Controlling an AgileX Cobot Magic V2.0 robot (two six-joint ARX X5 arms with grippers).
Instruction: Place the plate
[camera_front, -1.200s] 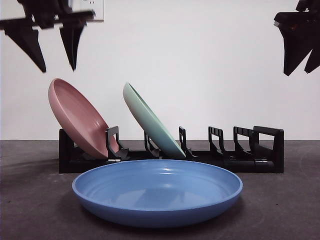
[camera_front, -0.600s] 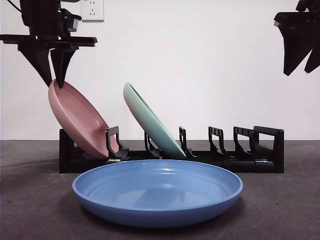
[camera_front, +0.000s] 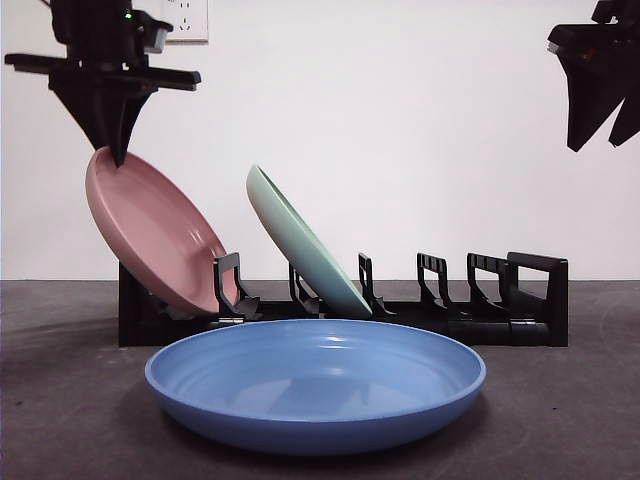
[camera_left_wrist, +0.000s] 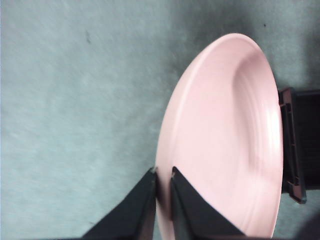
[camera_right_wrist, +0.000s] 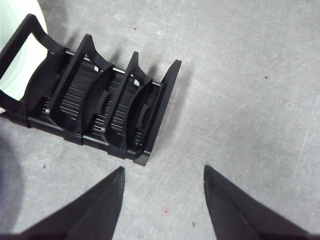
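Note:
A pink plate (camera_front: 150, 235) leans in the leftmost slot of the black rack (camera_front: 450, 325). My left gripper (camera_front: 117, 155) comes down from above and is shut on the plate's upper rim. In the left wrist view the two jaws (camera_left_wrist: 162, 175) pinch the edge of the pink plate (camera_left_wrist: 225, 140). A mint green plate (camera_front: 300, 245) leans in a slot further right. A blue plate (camera_front: 315, 385) lies flat on the table in front of the rack. My right gripper (camera_front: 596, 145) hangs open, high at the right, above the rack's empty end (camera_right_wrist: 100, 110).
Several empty slots remain on the right part of the rack. The dark table (camera_front: 560, 420) runs around the blue plate. A white wall with a socket (camera_front: 185, 20) stands behind. The green plate's edge (camera_right_wrist: 15, 30) shows in the right wrist view.
My left gripper came down from above the rack and shut on the pink plate's top rim. The plate's top has shifted a little to the left. The right arm has not moved.

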